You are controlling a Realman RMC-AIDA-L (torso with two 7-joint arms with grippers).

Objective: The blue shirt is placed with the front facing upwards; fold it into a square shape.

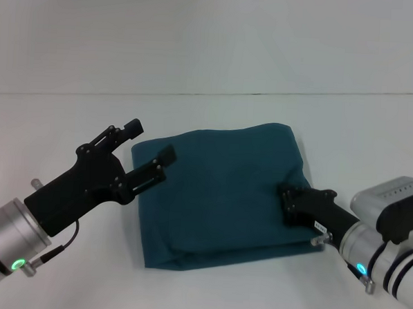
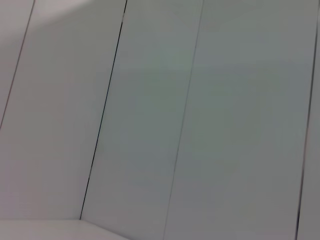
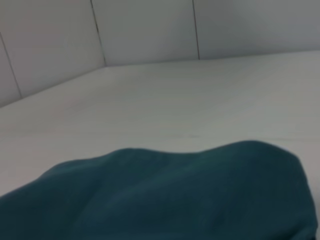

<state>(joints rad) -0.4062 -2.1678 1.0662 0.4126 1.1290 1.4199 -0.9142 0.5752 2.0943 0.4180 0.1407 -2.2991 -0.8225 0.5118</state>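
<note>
Shirt: the blue shirt (image 1: 221,197) lies mid-table as a rough square, plain teal side up, no lettering showing; doubled layers peek out along its 6 o'clock edge.
Left gripper: the left gripper (image 1: 150,150) hangs raised at the shirt's 9 o'clock corner, jaws spread and holding nothing.
Right gripper: the right gripper (image 1: 291,200) sits at the shirt's 3 o'clock edge, on or just over the cloth; I cannot tell how its jaws stand.
Risk: if the right gripper has cloth pinched, pulling away could drag the top layer and skew the square; the 1 o'clock corner already bulges.
Head view: both arms, whole outline.
Right wrist view: only the shirt's humped edge against the table (image 3: 200,100).
Left wrist view: only wall panels, no shirt.
</note>
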